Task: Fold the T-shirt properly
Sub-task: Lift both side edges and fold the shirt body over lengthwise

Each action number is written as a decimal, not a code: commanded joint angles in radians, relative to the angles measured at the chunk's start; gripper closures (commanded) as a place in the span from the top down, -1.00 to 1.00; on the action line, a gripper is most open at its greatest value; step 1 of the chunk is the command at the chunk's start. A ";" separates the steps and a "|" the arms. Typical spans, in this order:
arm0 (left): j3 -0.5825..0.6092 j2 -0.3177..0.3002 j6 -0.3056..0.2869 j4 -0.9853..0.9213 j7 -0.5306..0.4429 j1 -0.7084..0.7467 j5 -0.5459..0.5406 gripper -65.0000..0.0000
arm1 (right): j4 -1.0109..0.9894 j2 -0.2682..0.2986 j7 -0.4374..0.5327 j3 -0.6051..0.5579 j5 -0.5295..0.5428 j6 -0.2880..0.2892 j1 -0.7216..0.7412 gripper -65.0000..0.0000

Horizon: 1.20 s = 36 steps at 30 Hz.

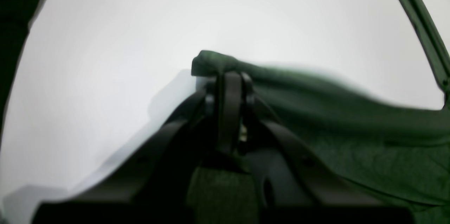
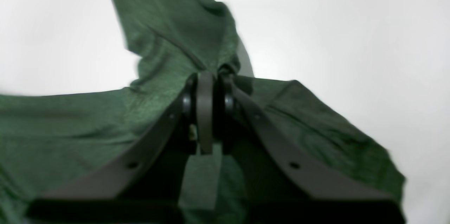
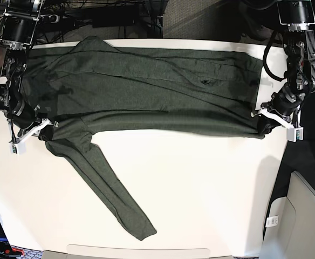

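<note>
T-shirt is lying spread across the far half of the white worktop, running almost from the left edge to the right edge, folded lengthwise into a wide dark olive band. One long sleeve is trailing loose from the band's left end, slanting toward the near edge and ending around the middle of the worktop's near side.

Left claw is sitting at the right edge of the worktop, clenched on the shirt's near right corner; in the left wrist view the claw is pinching a bunched fold of green fabric, jaws pressed together on it. Blurry shot, cloth is stretching off to the right.

Right claw is sitting at the left edge, clenched on the near left corner of the band, just above where the sleeve is branching off. In the right wrist view the claw is gripping gathered fabric, cloth fanning out on both sides of the jaws.
</note>
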 commanded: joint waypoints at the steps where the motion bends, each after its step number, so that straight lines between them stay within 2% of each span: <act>1: -0.032 -0.019 -0.001 0.022 -0.025 0.005 -0.006 -1.00 | 0.031 0.029 0.022 0.009 0.018 0.007 0.010 -0.98; 8: -0.083 -0.019 -0.001 0.077 -0.023 0.052 -0.006 -1.00 | 0.085 0.038 0.022 0.063 0.041 0.007 -0.042 -0.98; 16: -0.081 -0.019 -0.001 0.087 -0.023 0.066 -0.006 -1.00 | 0.094 0.080 0.022 0.113 0.095 0.007 -0.065 -0.98; 20: -0.078 -0.019 -0.001 0.084 -0.019 0.066 -0.006 -1.00 | 0.094 0.081 0.022 0.124 0.100 0.007 -0.086 -0.98; 25: -0.078 -0.010 -0.001 0.054 0.049 0.063 -0.006 -1.00 | 0.108 0.077 0.022 0.124 0.095 0.007 -0.109 -0.98; 32: -0.077 0.010 -0.004 0.048 0.055 0.063 -0.003 -0.99 | 0.106 0.074 0.022 0.122 0.095 0.007 -0.109 -0.98; 36: -0.077 0.010 -0.004 0.047 0.055 0.066 -0.003 -0.86 | 0.106 0.075 0.022 0.124 0.094 0.007 -0.125 -0.98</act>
